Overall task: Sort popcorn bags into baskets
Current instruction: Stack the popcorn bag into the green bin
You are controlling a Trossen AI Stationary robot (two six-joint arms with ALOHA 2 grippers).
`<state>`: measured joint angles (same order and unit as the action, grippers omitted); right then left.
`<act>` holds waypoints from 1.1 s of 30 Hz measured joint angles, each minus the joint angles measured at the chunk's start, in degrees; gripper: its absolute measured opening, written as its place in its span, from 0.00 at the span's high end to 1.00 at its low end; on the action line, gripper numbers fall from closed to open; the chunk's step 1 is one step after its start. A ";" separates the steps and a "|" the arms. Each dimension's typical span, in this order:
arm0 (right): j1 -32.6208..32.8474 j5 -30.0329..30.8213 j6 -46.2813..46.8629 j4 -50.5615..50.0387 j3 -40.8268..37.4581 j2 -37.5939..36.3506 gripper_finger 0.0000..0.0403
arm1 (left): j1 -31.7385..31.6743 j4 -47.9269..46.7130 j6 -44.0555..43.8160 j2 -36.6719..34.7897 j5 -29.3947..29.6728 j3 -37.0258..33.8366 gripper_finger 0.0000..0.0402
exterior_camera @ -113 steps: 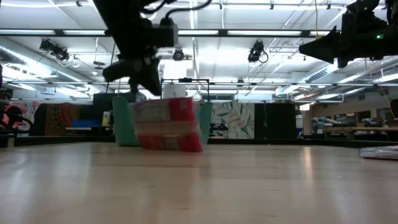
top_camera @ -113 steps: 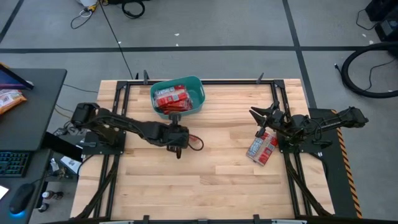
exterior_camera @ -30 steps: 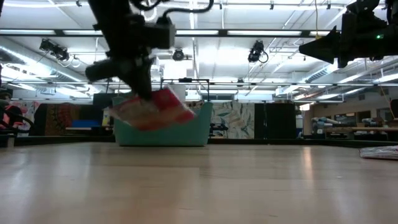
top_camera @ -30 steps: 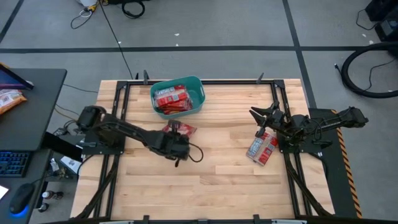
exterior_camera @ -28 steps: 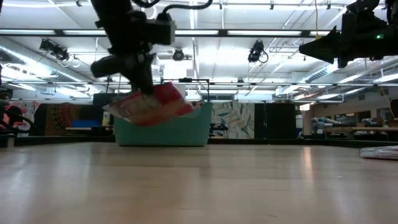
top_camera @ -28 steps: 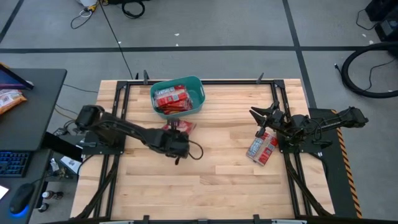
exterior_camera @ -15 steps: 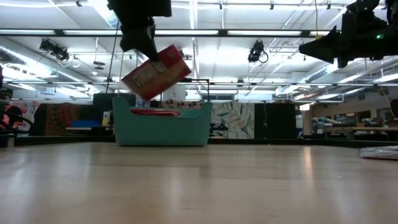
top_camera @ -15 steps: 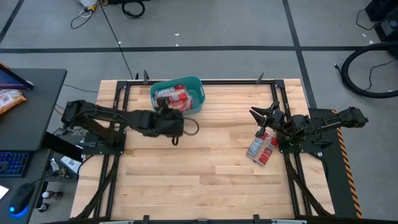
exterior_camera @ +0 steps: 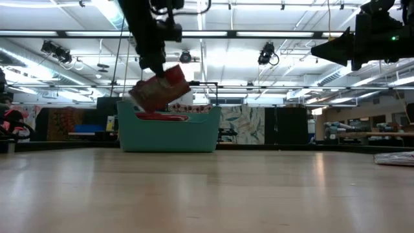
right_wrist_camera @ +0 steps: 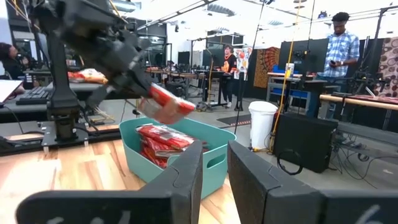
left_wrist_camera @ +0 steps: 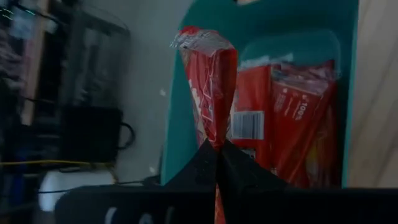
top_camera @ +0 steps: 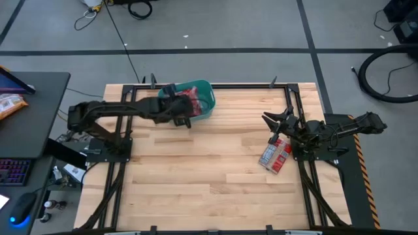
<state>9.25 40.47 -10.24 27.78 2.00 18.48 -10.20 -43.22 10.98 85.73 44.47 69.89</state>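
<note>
Left end effector point(exterior_camera: 157, 70), its two dark fingers pressed together on one edge of a flat red popcorn packet with a pale picture panel point(exterior_camera: 157, 90), which hangs tilted above the left-hand part of the teal plastic tub with a rolled rim point(exterior_camera: 169, 134); the tub stands near the far edge of the light wooden slatted surface point(top_camera: 215, 163) and already holds several red packets point(left_wrist_camera: 298, 118). The right end effector point(top_camera: 275, 122) waits well apart at the right side of the surface, its fingers part-way apart and empty, just beside one further red-and-white packet point(top_camera: 275, 155) lying flat on the wood. Judged risks: the pinch takes only a thin margin of the packet, so the slippery film could slide out early, and because the packet hangs near the tub's left wall rather than over its middle, it might strike the rim and tip out onto the surface. The packet's slant could also leave it propped on the stacked packets, standing proud of the rim and crowding the room left for the one packet not yet sorted. A descent too deep could press the fingers into the packets already inside or nudge the light tub.
</note>
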 joint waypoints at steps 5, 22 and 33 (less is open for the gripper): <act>-0.02 0.00 0.00 0.03 0.00 0.00 0.80 | -5.88 0.61 0.75 2.53 -5.62 0.00 0.98; -0.02 -0.02 0.00 0.01 0.00 0.00 0.80 | -9.43 1.28 0.15 5.03 -6.65 0.00 0.76; -0.02 0.00 0.00 -0.01 0.00 0.00 0.80 | -6.00 3.49 1.43 2.20 -5.49 0.07 0.61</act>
<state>9.23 40.47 -10.24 27.77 2.00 18.48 -16.21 -39.73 12.41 87.93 38.98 69.95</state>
